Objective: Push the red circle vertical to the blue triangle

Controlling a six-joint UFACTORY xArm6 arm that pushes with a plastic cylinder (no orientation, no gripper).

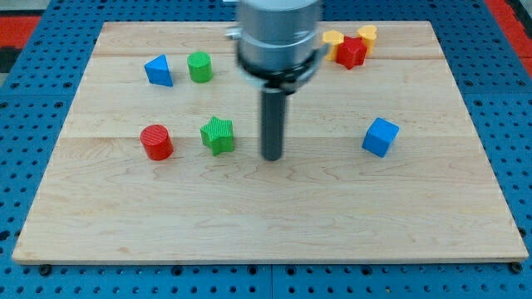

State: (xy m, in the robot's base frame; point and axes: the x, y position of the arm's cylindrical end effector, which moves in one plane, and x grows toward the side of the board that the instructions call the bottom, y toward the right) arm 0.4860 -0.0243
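Observation:
The red circle (156, 142) sits at the view's left on the wooden board (266, 216). The blue triangle (159, 71) lies above it near the view's top left, almost straight above the red circle. My tip (272, 157) rests on the board at the centre, to the right of the green star (218, 134), which stands between it and the red circle. The tip touches no block.
A green circle (199, 66) stands right of the blue triangle. A blue cube (380, 137) is at the view's right. A red star (350, 52) with two yellow blocks (332, 38) (367, 33) clusters at the top right.

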